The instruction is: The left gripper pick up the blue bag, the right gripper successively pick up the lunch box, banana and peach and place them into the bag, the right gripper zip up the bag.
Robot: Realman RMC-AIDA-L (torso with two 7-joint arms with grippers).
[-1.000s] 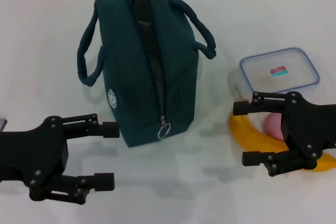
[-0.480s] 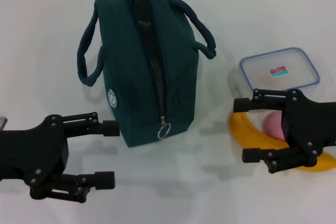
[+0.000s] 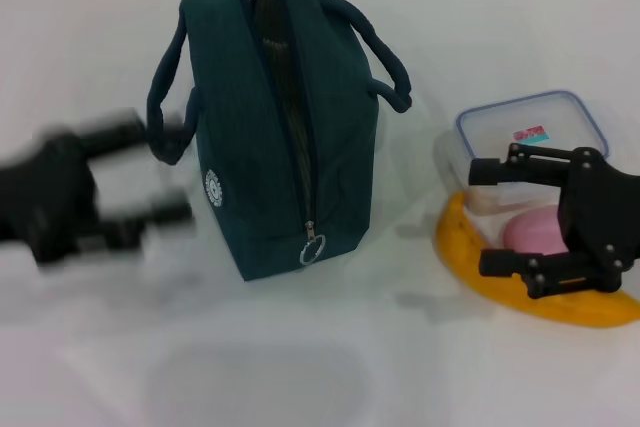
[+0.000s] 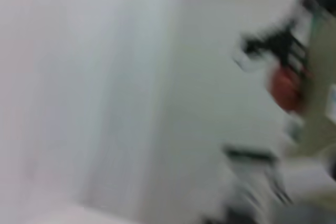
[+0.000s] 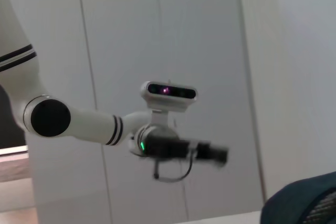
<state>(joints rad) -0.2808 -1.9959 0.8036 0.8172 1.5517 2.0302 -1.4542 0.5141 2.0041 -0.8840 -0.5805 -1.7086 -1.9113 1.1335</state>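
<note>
The blue bag [image 3: 275,127] stands upright on the white table, its zipper open along the top, ring pull [image 3: 312,247] at the near end. My left gripper [image 3: 150,172] is open and blurred with motion, just left of the bag by its left handle [image 3: 165,112]. The lunch box [image 3: 530,137] lies flat at the right. The banana [image 3: 520,287] and the peach [image 3: 530,230] lie in front of it. My right gripper [image 3: 485,217] is open and empty, over the fruit. The right wrist view shows a corner of the bag [image 5: 304,203] and the left arm [image 5: 157,140] farther off.
The white table [image 3: 300,357] extends in front of the bag. A pale wall stands behind in the right wrist view. The left wrist view is too blurred to read.
My left gripper has swung up and away from the front of the table to the bag's left handle. My right gripper has shifted slightly right and back.
</note>
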